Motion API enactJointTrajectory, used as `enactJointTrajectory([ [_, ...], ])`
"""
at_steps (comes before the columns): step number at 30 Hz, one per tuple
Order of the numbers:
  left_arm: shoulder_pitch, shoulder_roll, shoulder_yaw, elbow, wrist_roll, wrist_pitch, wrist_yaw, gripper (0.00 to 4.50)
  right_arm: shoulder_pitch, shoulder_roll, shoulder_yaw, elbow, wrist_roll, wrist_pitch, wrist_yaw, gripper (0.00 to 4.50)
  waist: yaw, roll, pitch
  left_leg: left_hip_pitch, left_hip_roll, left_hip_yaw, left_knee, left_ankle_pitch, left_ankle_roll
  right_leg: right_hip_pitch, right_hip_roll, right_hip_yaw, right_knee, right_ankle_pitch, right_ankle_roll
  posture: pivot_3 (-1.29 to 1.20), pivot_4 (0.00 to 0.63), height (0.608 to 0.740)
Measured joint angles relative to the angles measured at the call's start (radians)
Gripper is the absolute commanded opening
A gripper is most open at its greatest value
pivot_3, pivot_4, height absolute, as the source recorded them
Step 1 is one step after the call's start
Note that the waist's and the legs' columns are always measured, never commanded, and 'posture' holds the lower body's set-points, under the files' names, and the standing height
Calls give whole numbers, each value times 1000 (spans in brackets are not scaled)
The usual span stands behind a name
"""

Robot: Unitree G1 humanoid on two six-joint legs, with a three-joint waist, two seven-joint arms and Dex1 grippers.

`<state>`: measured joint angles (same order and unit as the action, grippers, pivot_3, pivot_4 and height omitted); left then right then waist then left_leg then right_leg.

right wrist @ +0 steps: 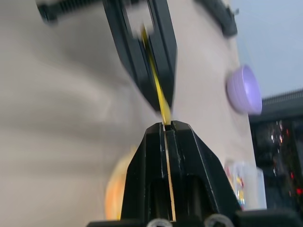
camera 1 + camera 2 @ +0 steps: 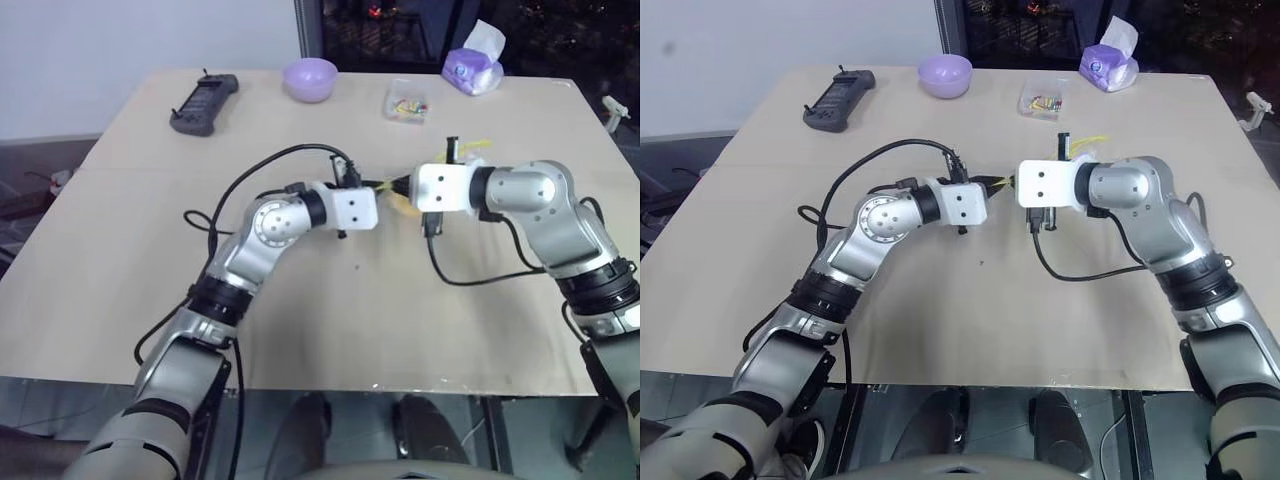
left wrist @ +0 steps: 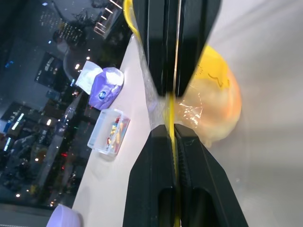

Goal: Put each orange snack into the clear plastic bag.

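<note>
While both my pincers meet mid-counter (image 2: 120,260) | left pincer (image 3: 173,128) clamped on clear plastic bag's (image 3: 191,111) yellow strip | right pincer (image 1: 167,126) pinching same strip | orange snack (image 3: 222,101) inside bag

A light wooden table (image 2: 300,320) is carrying everything here. A black handheld controller (image 2: 204,103) is lying near its far left corner, and a lilac bowl (image 2: 309,78) is sitting just to the right of it along the far edge. A small clear box (image 2: 406,102) of colourful bits is resting further right, and a purple tissue pack (image 2: 473,66) with a white tissue sticking up is standing near the far right corner.
</note>
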<state>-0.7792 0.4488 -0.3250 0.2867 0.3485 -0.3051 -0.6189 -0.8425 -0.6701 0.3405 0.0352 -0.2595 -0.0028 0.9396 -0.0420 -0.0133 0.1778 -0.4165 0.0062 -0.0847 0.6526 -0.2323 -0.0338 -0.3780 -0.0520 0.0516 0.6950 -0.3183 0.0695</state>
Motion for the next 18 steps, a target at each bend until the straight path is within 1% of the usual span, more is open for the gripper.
enactJointTrajectory([
  [5,-9,33,1,48,36,-46,39,0,0,-51,-25,43,-20,3,-15,34,0,0,0,0,0,0,0,0,0,0,0,0,0,0,0,0,150,740],
  [9,-37,40,2,78,45,-72,65,0,0,-86,-48,79,-32,-1,-34,34,1,0,0,0,0,0,0,0,0,0,0,0,0,0,0,0,150,740],
  [18,-40,42,2,98,45,-90,74,0,0,-91,-48,90,-29,-1,-47,34,0,0,0,0,0,1,0,0,0,0,0,1,0,0,0,0,150,740],
])
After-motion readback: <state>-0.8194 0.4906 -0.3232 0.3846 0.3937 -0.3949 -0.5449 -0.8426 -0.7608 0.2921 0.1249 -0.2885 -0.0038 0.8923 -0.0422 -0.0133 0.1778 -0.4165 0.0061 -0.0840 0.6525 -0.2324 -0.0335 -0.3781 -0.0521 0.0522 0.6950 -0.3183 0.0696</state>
